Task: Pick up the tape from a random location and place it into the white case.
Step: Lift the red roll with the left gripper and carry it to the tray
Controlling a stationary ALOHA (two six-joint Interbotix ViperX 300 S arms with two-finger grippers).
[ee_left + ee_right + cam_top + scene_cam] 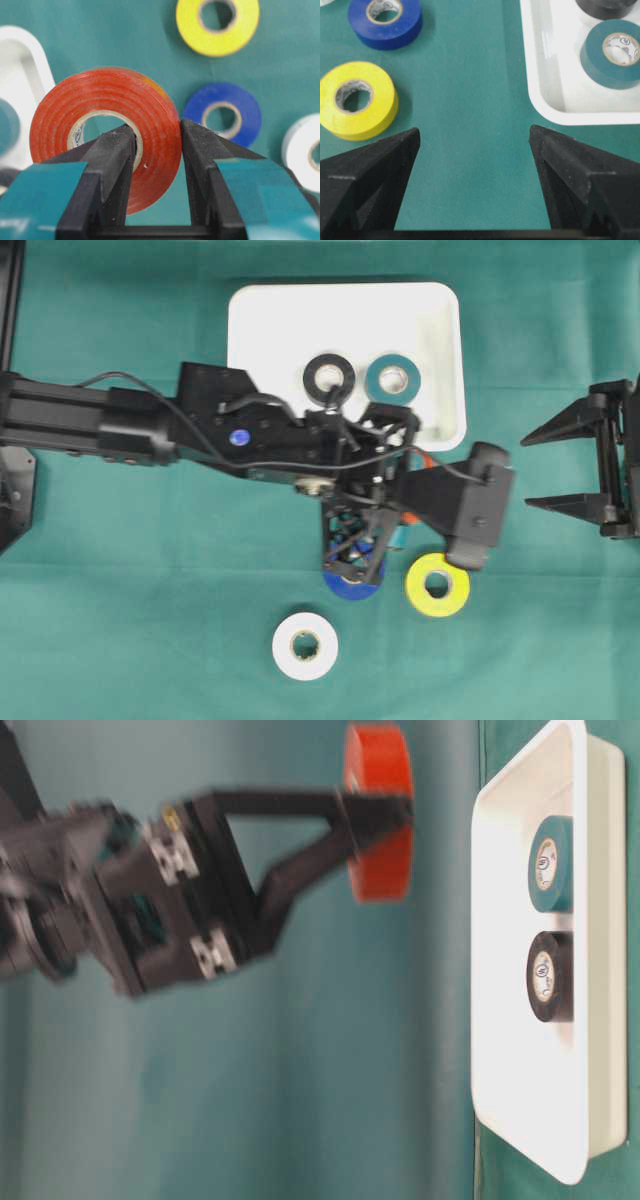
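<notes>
A red tape roll (100, 100) hangs above the green cloth, with my left gripper (157, 132) shut on it. One finger sits in the core and the other presses on the outer rim. In the table-level view the red tape (380, 770) is short of the white case (500, 970), with the left gripper (385, 825) still outside the rim. The white case (250, 340) holds a black roll (329, 378) and a teal roll (392, 378). My right gripper (525, 473) rests at the right edge, open and empty, and shows in its own wrist view (475, 131).
On the cloth in front of the case lie a blue roll (345, 585) partly under the left arm, a yellow roll (437, 585) and a white roll (305, 645). The left arm reaches across the case's near edge.
</notes>
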